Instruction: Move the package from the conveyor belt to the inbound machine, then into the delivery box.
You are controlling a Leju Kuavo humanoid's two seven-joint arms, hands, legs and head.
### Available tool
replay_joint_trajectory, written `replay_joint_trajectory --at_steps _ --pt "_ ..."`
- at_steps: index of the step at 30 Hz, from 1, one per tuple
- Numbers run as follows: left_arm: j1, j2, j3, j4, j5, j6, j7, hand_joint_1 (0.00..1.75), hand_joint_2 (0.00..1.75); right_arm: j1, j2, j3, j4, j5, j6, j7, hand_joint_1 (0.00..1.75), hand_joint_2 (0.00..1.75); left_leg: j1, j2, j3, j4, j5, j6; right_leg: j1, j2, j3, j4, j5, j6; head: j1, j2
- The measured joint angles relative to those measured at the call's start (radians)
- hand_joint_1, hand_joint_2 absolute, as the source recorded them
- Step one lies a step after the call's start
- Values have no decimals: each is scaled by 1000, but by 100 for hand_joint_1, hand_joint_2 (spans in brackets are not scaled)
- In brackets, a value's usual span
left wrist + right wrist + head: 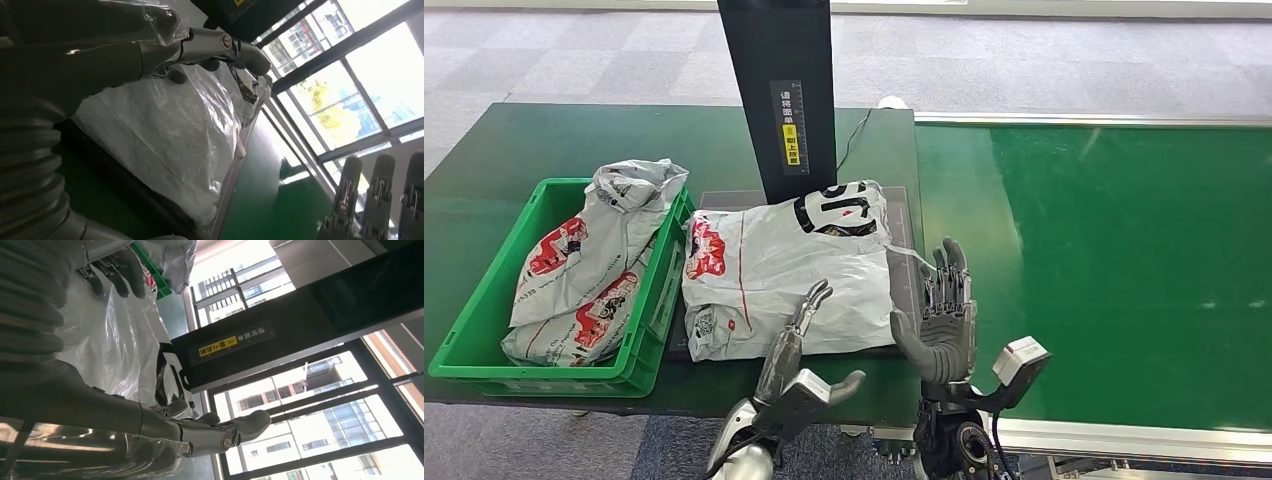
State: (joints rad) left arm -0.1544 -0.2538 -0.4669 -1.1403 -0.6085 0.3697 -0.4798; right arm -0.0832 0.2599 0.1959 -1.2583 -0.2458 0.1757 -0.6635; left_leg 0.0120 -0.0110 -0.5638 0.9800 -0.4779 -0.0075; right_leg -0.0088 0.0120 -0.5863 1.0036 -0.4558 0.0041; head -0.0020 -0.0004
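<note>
The package (789, 268) lies flat on the machine's dark plate (902, 225), beside the green box (484, 322). The left hand (799, 345) reaches over its near edge, fingers extended, holding nothing. The right hand (944, 315) stands spread just beside the package's right edge, also empty.

scanner post (776, 90): top cut off | label (790, 123): txt unreadable

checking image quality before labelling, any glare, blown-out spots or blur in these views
Head view: evenly lit and sharp, soft sheen on the conveyor belt. Left wrist view: windows overexposed, left hand close and soft. Right wrist view: bright windows backlight the dark inbound machine; package film glints.
</note>
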Motion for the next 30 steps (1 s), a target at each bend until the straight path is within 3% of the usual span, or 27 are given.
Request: replay_joint_trajectory --at_steps 4,11,18,25,30 --pt "-75 -11 -46 102 -40 -31 17 0 175 2 10 -13 -3 -14 23 14 0 175 0 0 0 0 0 0 0 0 0 0 0 0 0 0" --pt "-279 -57 -121 346 64 -63 34 0 175 8 19 -37 -15 -25 101 29 0 175 0 0 0 0 1 0 0 0 0 0 1 0 0 0" --pt "-533 -52 -58 524 81 5 115 0 175 24 30 -50 -36 -23 162 49 0 175 1 0 0 0 1 0 1 0 0 0 1 0 0 0" --pt "-595 -49 -31 590 65 17 125 0 175 25 35 -61 -39 -23 169 50 0 175 0 0 -1 0 1 0 0 0 0 1 1 0 1 0" --pt "-610 -52 -32 645 -23 -27 207 0 175 24 37 -67 -39 -30 192 57 0 175 0 0 -1 0 1 1 0 0 0 0 1 0 1 0"
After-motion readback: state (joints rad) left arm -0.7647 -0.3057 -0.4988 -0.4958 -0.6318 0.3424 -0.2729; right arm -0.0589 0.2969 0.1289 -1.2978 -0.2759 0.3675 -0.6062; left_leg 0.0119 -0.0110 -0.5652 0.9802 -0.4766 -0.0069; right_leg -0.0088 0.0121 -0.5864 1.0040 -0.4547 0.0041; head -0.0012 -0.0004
